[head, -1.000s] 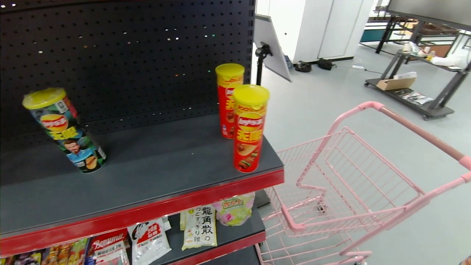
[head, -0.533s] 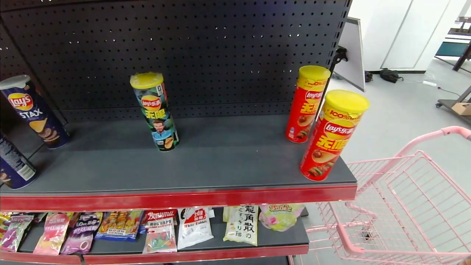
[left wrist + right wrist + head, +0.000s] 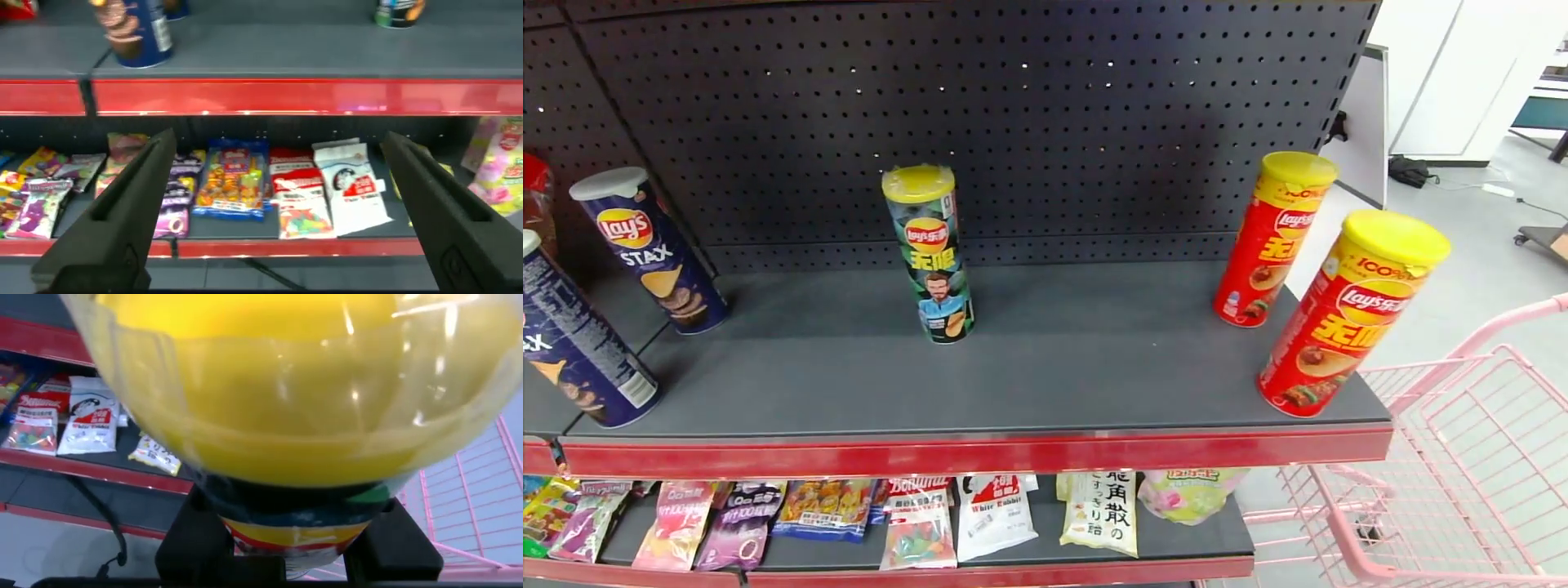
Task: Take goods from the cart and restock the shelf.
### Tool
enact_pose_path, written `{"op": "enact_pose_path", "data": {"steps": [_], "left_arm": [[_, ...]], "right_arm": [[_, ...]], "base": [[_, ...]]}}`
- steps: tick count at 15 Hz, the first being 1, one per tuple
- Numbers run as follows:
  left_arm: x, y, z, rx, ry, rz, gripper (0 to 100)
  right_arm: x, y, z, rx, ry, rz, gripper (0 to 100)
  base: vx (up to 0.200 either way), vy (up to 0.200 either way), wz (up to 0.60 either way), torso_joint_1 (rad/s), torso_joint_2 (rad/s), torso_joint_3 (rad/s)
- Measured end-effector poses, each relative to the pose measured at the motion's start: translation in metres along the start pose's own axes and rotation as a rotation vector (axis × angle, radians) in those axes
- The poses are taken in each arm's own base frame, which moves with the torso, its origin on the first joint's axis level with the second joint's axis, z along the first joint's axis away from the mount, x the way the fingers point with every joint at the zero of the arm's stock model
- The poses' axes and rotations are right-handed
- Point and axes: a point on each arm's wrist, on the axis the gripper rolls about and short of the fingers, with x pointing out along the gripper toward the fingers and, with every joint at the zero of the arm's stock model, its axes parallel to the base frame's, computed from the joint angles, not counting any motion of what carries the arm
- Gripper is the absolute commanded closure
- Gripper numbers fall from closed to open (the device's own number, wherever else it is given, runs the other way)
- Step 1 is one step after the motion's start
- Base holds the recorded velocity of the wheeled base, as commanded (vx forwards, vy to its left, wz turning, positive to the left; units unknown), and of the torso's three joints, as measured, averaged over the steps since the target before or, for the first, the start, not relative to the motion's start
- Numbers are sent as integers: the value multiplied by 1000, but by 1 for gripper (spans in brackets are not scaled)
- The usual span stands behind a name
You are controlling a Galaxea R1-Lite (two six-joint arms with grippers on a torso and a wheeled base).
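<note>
The right tool (image 3: pixel 294 543) pinches the tall yellow-lidded cardboard crisp tube (image 3: pixel 286 400) between its 2 fingers, beside the pink wire cart (image 3: pixel 490 498). I'd judge the tube light, stiff, slick and crushable, best held mid-body. The left tool (image 3: pixel 274 216) gapes wide, facing the red-edged grey shelf (image 3: pixel 1054 367).

The shelf (image 3: pixel 1094 367) is showing matt dark-grey painted metal, with its front strip (image 3: pixel 972 453) gleaming glossy red. The pegboard (image 3: pixel 1054 122) is looking matt and perforated. The cans (image 3: pixel 1352 314) are shining with glossy printed wraps and smooth yellow plastic lids. The bags (image 3: pixel 996 514) are glinting like plastic film. The cart (image 3: pixel 1486 335) is showing pink-coated wire. The held can (image 3: pixel 294 531) is wearing a translucent, glossy lid. The left gripper (image 3: pixel 278 147) is showing matt black jaws.
</note>
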Motion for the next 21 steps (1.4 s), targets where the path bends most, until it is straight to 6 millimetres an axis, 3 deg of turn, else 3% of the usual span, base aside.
{"op": "enact_pose_path", "data": {"steps": [3,7,12,18,21], "left_arm": [[0,0,0,0,0,0,0],[0,0,0,-1,0,0,0],[0,0,0,-2,0,0,0],[0,0,0,-2,0,0,0],[0,0,0,1,0,-1,0]], "right_arm": [[-2,0,1,2,-67,53,100],[-3,1,0,6,-93,137,100],[-3,1,1,7,-97,145,100],[0,-1,5,8,-86,190,100],[3,-1,8,2,-101,292,100]], "base": [[0,200,0,2,1,2],[0,0,0,0,0,0],[200,0,0,-5,-1,2],[0,0,0,0,0,0],[0,0,0,0,0,0]]}}
